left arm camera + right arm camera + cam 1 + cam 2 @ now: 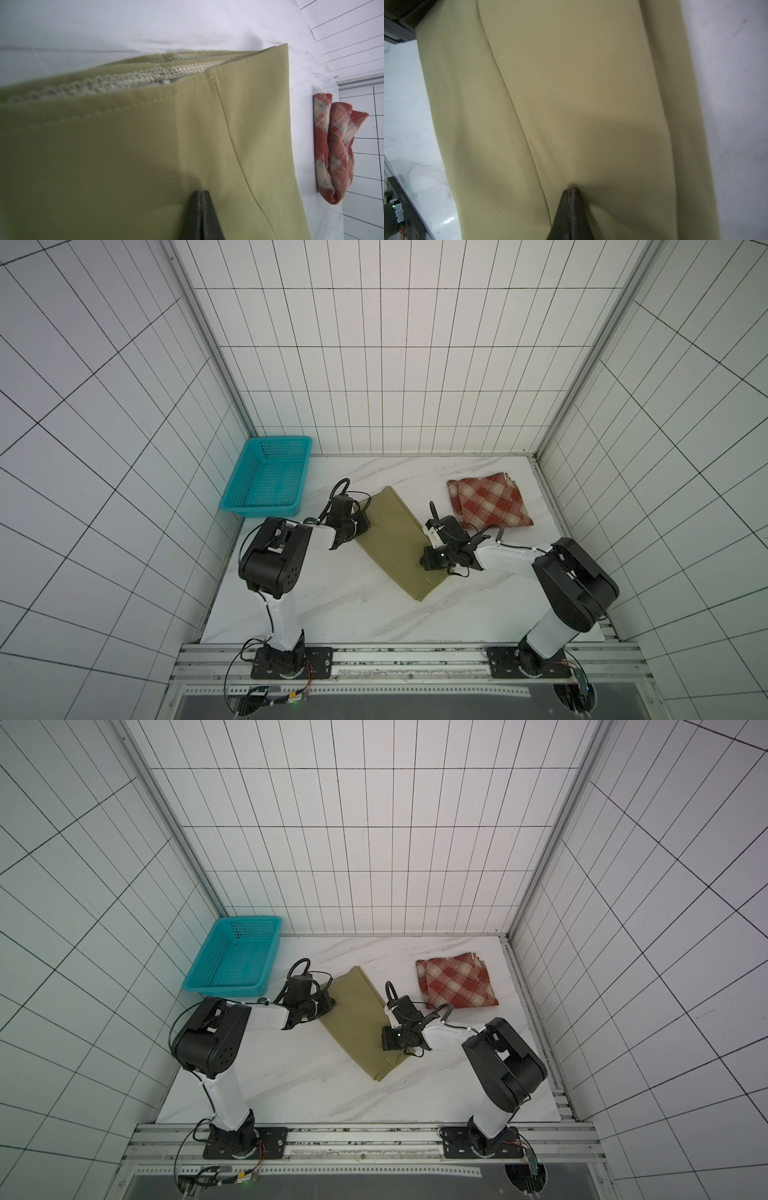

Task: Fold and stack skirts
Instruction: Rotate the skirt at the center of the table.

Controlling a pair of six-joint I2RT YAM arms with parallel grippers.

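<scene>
The right hand (572,190) (jaws together) pinches the olive skirt (571,93).

Bare marble tabletop (332,614) lies open across the near half, between the olive skirt (395,539) and the front rail (407,649), and in a strip along the back wall. The teal basket (266,477) fills the far left corner; the plaid skirt (488,499) occupies the far right. The left arm (282,547) and right arm (573,580) reach in over the olive skirt's two long sides, the right one partly blocking the narrow strip between the skirts.
</scene>
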